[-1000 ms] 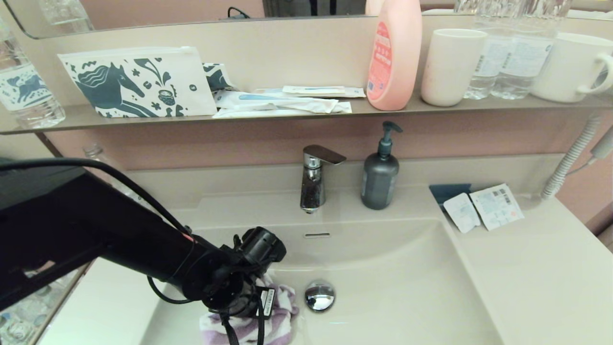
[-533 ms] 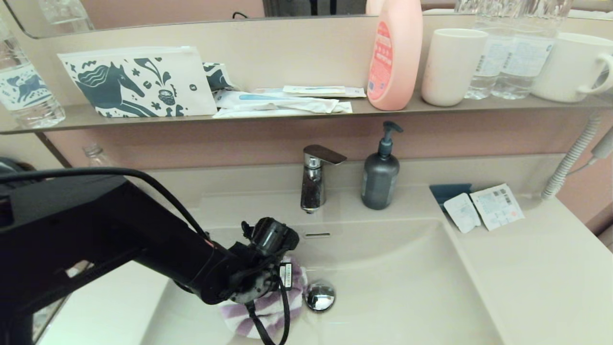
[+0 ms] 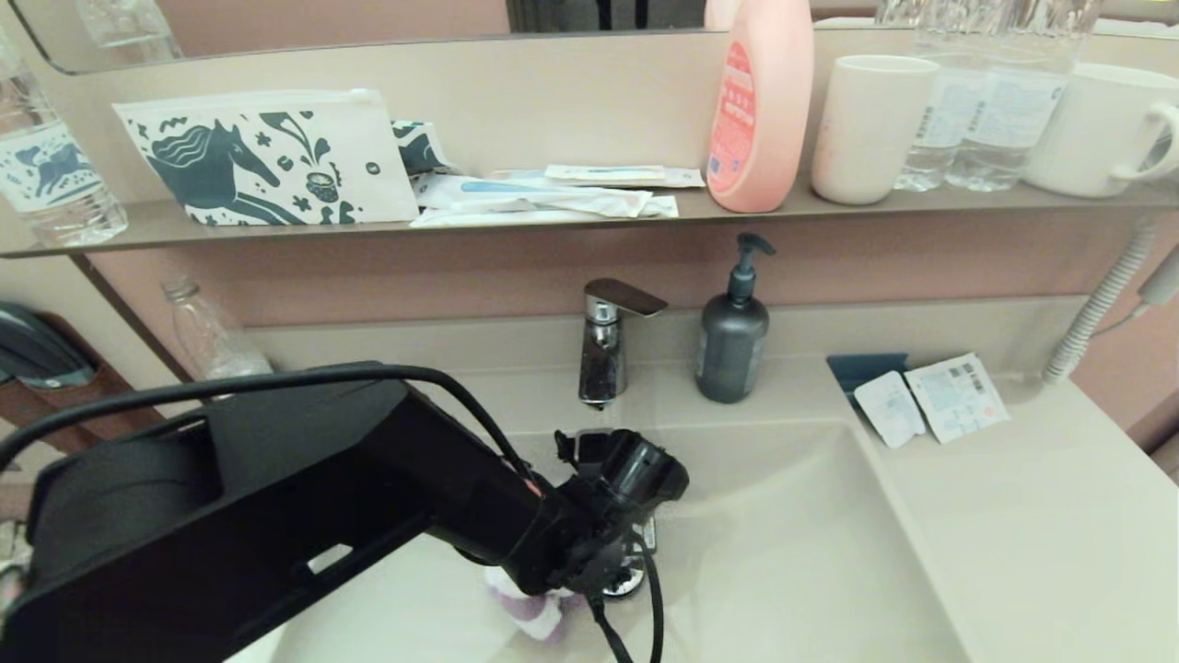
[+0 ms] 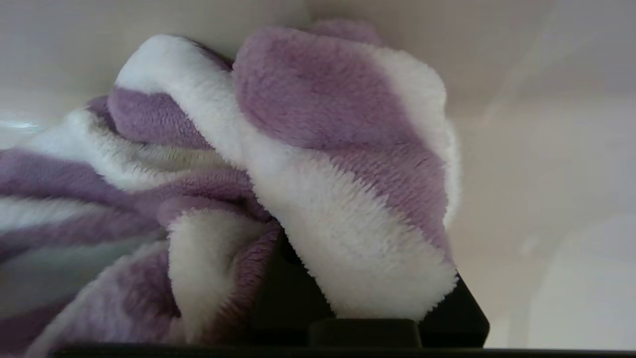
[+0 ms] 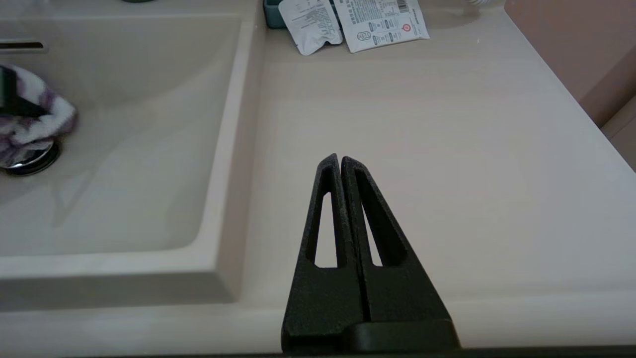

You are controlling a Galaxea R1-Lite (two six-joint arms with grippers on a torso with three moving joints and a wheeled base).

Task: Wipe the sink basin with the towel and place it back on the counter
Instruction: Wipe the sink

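The purple and white striped towel (image 4: pixel 298 149) is bunched around my left gripper (image 3: pixel 578 582), which is shut on it and presses it onto the floor of the sink basin (image 3: pixel 792 543). In the head view only a bit of the towel (image 3: pixel 536 615) shows beneath the black arm. The towel (image 5: pixel 37 117) lies partly over the chrome drain plug (image 5: pixel 30 160). The overflow slot (image 5: pixel 22 46) is just behind it. My right gripper (image 5: pixel 340 160) is shut and empty, hovering over the beige counter (image 5: pixel 447 124) right of the basin.
A faucet (image 3: pixel 603 345) and a grey soap pump (image 3: pixel 730 341) stand behind the basin. Two sachets (image 3: pixel 930 401) lie on the back right of the counter. The shelf (image 3: pixel 553 221) above holds a horse-print pouch (image 3: pixel 267 161), a pink bottle (image 3: pixel 757 106), cups and water bottles.
My left arm has swept the towel from the near left of the basin rightward to the drain, which it now partly covers.
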